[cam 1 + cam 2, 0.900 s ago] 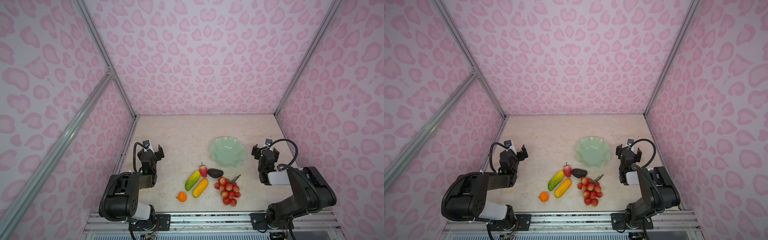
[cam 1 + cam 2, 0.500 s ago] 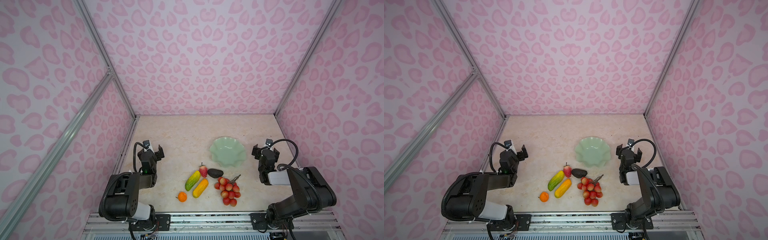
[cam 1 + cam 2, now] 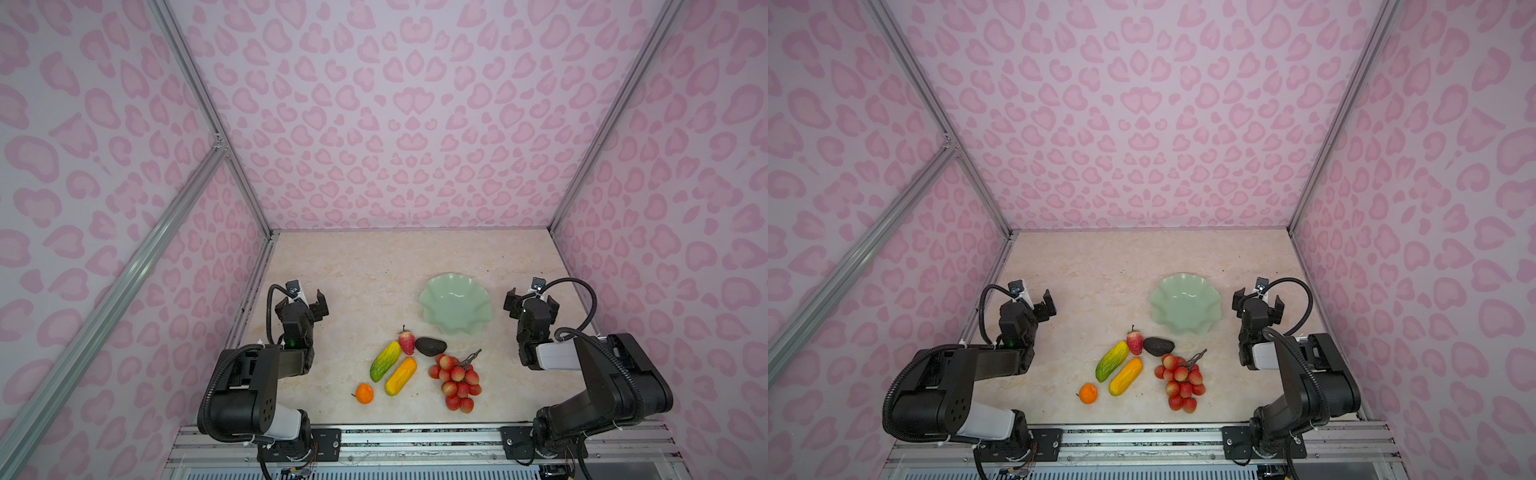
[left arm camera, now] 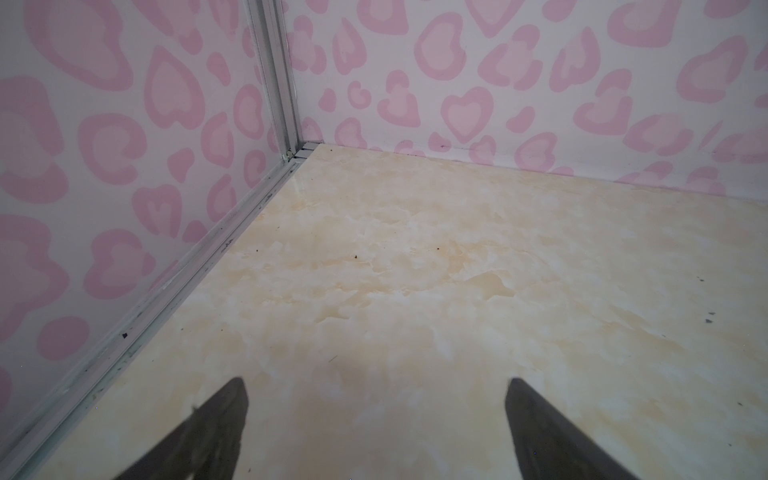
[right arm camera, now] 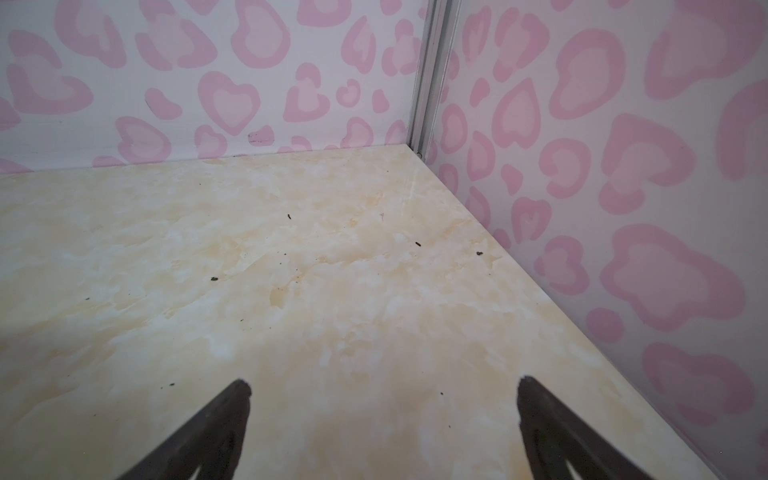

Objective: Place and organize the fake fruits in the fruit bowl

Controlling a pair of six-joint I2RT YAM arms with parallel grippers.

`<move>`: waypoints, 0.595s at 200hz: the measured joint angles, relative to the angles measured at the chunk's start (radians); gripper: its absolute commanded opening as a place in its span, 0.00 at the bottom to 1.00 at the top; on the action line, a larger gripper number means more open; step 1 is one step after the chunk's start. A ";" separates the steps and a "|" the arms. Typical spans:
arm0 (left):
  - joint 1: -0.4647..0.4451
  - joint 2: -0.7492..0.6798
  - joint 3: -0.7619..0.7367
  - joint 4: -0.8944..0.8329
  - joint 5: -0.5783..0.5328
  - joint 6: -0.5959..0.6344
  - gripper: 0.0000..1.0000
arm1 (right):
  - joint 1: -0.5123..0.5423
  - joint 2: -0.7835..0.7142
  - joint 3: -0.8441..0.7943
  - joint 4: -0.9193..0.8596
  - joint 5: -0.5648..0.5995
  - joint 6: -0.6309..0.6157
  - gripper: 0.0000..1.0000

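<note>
Mint fruit bowl near right pincer, fake fruits lying apart, untouched

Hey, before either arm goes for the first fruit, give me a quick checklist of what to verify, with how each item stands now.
1. Left gripper open and empty: ok.
2. Right gripper open and empty: ok.
3. Fruit bowl upright, nothing in it: ok.
4. All six fruits lying on the table: ok.
5. Orange standing apart from the others: ok.
6. Avocado clear of strawberry and lychee cluster: cannot tell, they crowd it.
</note>
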 measured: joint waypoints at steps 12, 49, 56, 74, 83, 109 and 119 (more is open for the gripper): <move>0.002 0.000 0.000 0.000 0.006 0.000 0.97 | 0.000 0.000 0.000 0.000 0.000 0.000 1.00; 0.003 -0.002 0.000 0.000 0.006 -0.001 0.99 | 0.000 -0.004 -0.001 0.000 0.000 0.000 1.00; 0.003 -0.008 0.001 -0.008 0.002 -0.001 0.99 | 0.002 -0.009 -0.002 0.000 0.002 0.000 1.00; 0.002 -0.081 0.023 -0.085 -0.034 -0.012 0.98 | 0.014 -0.039 -0.006 -0.003 0.005 -0.004 1.00; -0.003 -0.135 0.036 -0.113 -0.052 -0.014 0.98 | 0.032 -0.064 -0.006 -0.015 0.024 -0.019 1.00; -0.018 -0.326 0.066 -0.256 -0.091 -0.085 0.97 | 0.083 -0.214 0.153 -0.280 0.101 0.013 1.00; -0.019 -0.415 0.085 -0.328 -0.071 -0.142 0.95 | 0.076 -0.256 0.260 -0.400 0.122 0.099 1.00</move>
